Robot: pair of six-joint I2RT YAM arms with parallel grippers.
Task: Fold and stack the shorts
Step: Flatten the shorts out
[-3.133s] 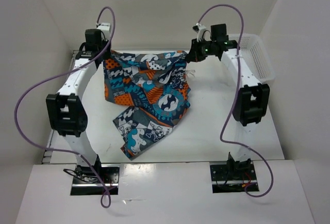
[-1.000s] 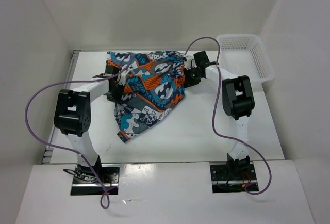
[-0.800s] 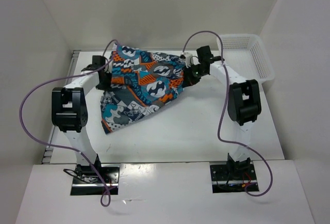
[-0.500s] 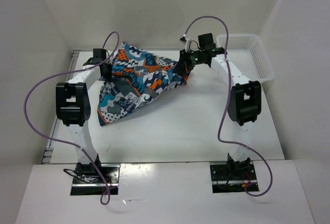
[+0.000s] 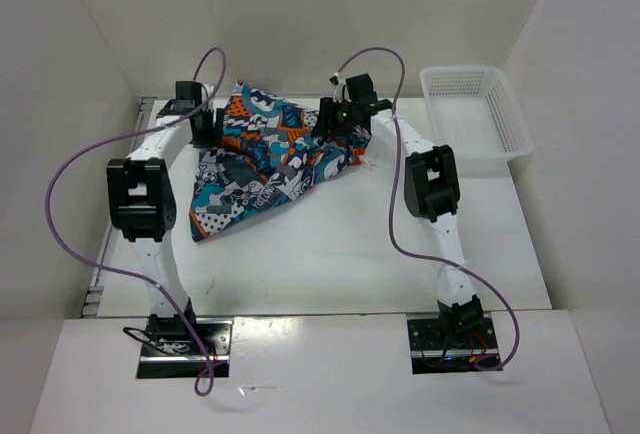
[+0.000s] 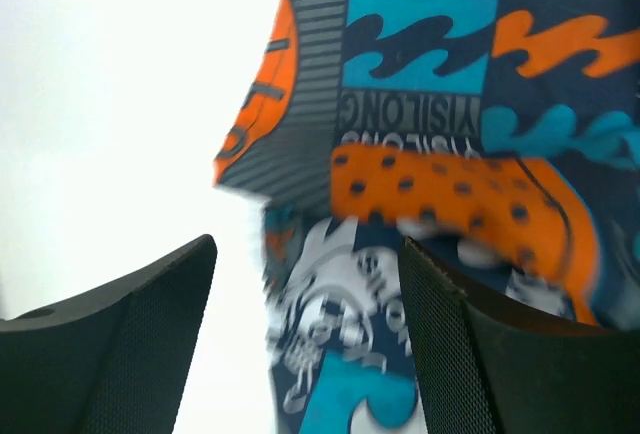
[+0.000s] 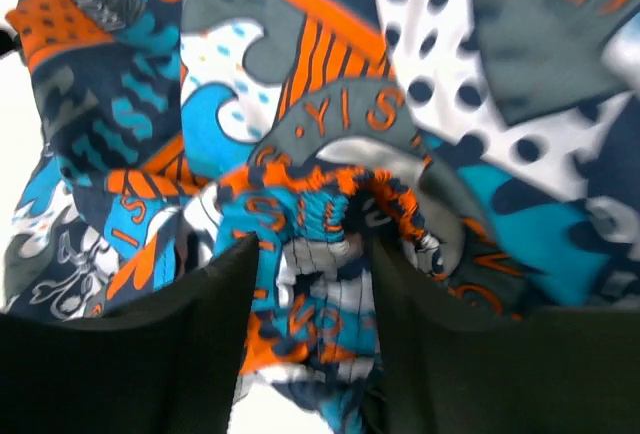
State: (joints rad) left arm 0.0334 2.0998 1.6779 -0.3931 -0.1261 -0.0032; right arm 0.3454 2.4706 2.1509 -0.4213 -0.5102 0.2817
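The shorts (image 5: 265, 169) lie crumpled on the table, spread from the back middle down toward the front left. My left gripper (image 5: 205, 129) hovers at their back left edge. In the left wrist view it (image 6: 307, 254) is wide open, and a blurred edge of the shorts (image 6: 420, 104) hangs loose between the fingers. My right gripper (image 5: 335, 119) is over the back right part of the cloth. In the right wrist view its jaws (image 7: 312, 254) stand apart around a bunched piece of waistband (image 7: 330, 204), which they do not squeeze.
A white mesh basket (image 5: 513, 114) stands at the back right corner of the white table (image 5: 400, 244). White walls close in the back and both sides. Purple cables loop above both arms.
Both grippers have opened and let go of the shorts. The right arm has swung left toward the middle, and the cloth has slumped onto the table.
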